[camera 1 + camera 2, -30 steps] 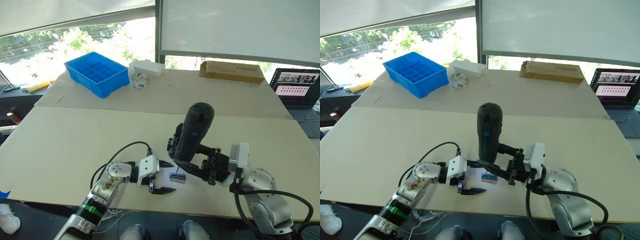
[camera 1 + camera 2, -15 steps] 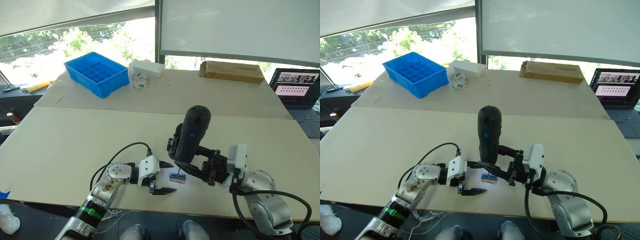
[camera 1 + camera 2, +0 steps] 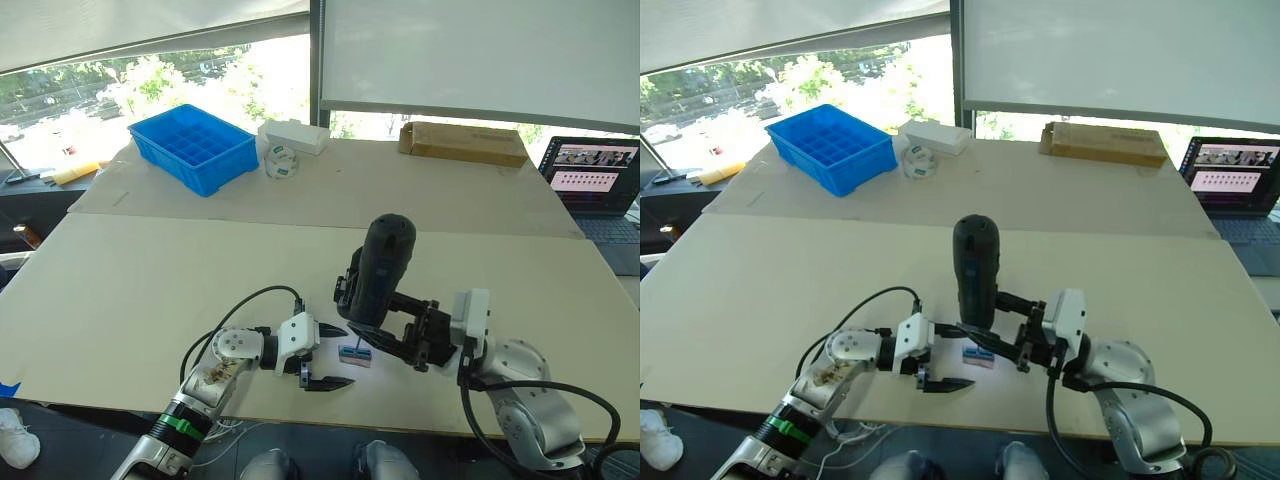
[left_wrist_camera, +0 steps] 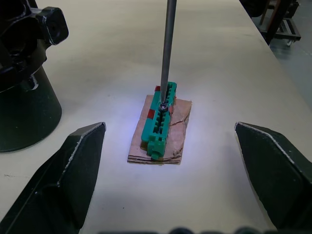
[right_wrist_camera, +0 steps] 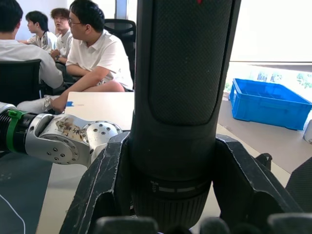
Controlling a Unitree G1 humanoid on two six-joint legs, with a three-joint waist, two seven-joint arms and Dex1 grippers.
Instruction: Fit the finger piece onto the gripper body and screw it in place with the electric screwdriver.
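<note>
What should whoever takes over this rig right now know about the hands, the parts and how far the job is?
Right hand: shut on the electric screwdriver, held roughly upright.
Left hand: open and holding nothing, low over the table, one finger on each side of the green block.
The bit is tip-down on a screw in the green block, which sits on a cardboard scrap.
Done: screwdriver in hand.
Left: fit the finger piece, then drive the screw.
</note>
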